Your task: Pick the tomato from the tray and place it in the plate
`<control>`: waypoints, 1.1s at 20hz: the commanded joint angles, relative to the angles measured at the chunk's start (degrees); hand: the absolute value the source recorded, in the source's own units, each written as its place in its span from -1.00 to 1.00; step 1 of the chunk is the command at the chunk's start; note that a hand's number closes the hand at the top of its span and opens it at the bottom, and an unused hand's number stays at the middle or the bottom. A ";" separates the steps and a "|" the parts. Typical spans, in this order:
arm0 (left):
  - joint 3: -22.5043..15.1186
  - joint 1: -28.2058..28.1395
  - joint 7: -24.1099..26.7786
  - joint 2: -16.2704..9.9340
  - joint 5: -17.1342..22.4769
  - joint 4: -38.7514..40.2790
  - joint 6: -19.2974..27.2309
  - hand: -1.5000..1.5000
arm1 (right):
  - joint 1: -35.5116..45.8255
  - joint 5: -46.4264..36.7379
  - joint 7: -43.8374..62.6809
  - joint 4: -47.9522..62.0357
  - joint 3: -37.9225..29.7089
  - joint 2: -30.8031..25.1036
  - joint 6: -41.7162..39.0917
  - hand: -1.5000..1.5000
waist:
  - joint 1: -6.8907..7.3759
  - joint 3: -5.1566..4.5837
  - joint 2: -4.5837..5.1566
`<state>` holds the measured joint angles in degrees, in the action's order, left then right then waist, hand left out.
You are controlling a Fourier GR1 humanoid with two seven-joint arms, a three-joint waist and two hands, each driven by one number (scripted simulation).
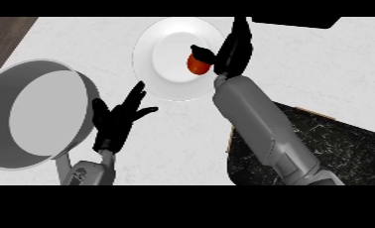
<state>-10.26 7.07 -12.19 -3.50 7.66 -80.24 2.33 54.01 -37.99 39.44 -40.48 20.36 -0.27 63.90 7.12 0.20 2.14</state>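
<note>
Tomato [196,65] on the white plate [164,76], right of the plate's centre, let go by the straight, open fingers [202,52] of the right hand [231,52]; left hand [117,118] resting spread-fingered below the plate, near the tabletop [307,68] pan [40,115]; the right hand's withdrawal probably follows.

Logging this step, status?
Right hand open beside round red tomato on white round plate. Left hand open, resting beside grey pan. Nothing in the way.
</note>
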 commanded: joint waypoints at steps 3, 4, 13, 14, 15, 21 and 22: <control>1.96 -2.98 -0.40 -1.88 -1.13 1.16 2.01 0.00 | -5.04 11.75 -8.55 -6.87 1.84 0.26 8.07 -1.00 | -2.56 0.00 -0.87; 1.99 -2.30 -3.28 -2.44 -1.04 -1.25 2.50 0.00 | -5.74 14.56 -10.87 -8.22 0.12 0.26 5.90 -1.00 | -3.01 0.06 -0.96; 5.05 -4.64 -0.57 -4.75 0.83 0.55 0.63 0.00 | -22.81 31.18 -30.98 -24.20 8.29 0.27 -3.60 -1.00 | -5.65 -0.02 -1.53; 6.87 -3.69 -0.87 -6.45 2.23 1.31 -1.04 0.00 | -23.94 30.66 -30.10 -26.01 9.51 0.27 -5.48 -1.00 | -6.49 -0.11 -1.88; 4.85 -4.90 0.12 -3.92 0.69 1.44 0.78 0.00 | -24.63 32.32 -32.37 -25.77 8.77 0.27 -6.67 -1.00 | -6.49 -0.12 -1.91; 5.20 -11.25 0.68 -6.13 1.02 -2.89 -0.69 0.00 | -29.38 28.07 -29.51 -27.14 13.49 -1.67 -8.63 -1.00 | -6.94 -0.21 -2.30; 5.60 -8.83 -0.19 -5.04 0.87 -1.93 0.63 0.00 | -30.01 26.08 -27.42 -26.40 14.47 -0.39 -7.24 -1.00 | -7.11 -0.22 -2.27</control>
<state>-7.04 0.93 -11.35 -5.58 9.25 -83.00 2.79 27.19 -9.54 9.97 -65.63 32.53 -0.50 58.03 0.23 -0.03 -0.11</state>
